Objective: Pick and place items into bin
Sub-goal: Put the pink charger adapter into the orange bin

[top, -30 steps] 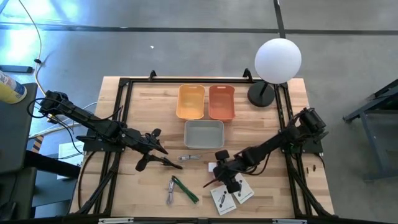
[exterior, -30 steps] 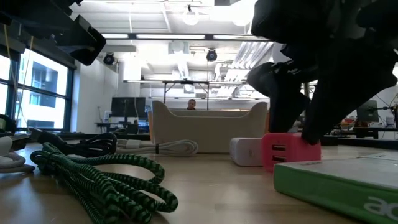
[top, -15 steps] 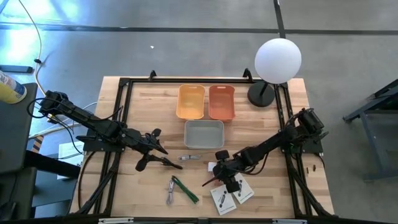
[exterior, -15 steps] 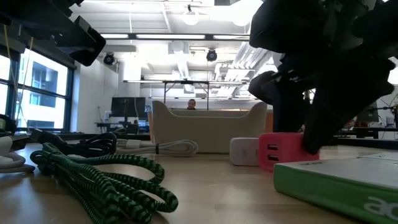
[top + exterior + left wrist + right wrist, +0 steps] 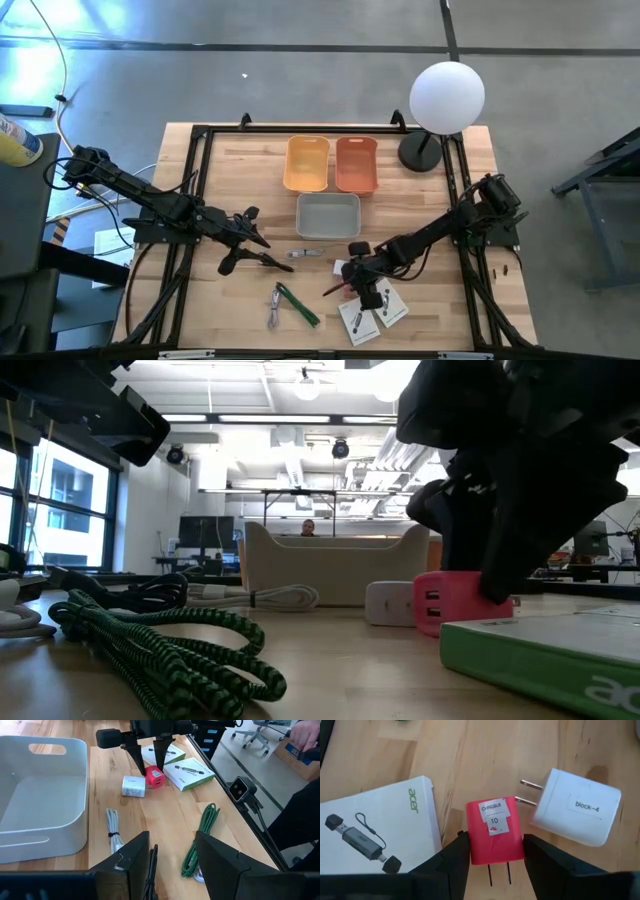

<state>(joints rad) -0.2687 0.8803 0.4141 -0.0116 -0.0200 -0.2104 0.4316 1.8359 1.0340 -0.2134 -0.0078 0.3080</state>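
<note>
A red charger cube (image 5: 495, 827) lies on the table between my right gripper's (image 5: 496, 841) fingers, prongs toward the wrist. A white charger cube (image 5: 575, 812) lies beside it, its prongs by the red cube's corner. Two white packets (image 5: 372, 315) lie flat just nearer; one (image 5: 375, 832) shows next to the red cube. A green braided cable (image 5: 298, 305) and a white cable (image 5: 114, 827) rest on the wood. My left gripper (image 5: 172, 870) hovers open over the table left of the white cable, touching nothing. The grey bin (image 5: 328, 215) stands farther back. My right gripper is shut on the red charger cube, pinching its two opposite side faces (image 5: 470, 840) between the fingers (image 5: 455, 857). The fingers come from above, pointing down. The cube's underside rests on the table (image 5: 460, 628).
Two orange bins (image 5: 330, 165) stand behind the grey bin, and a lamp with a white globe (image 5: 445, 100) is at the far right corner. A second pale cable (image 5: 272, 312) lies beside the green one. A black frame rail (image 5: 465, 250) runs along the table's right side.
My right gripper has turned a little and come down slightly, and the red cube has slid slightly toward the table's left along the table. The white cube beside it has been nudged the same way. My left arm has kept still.
</note>
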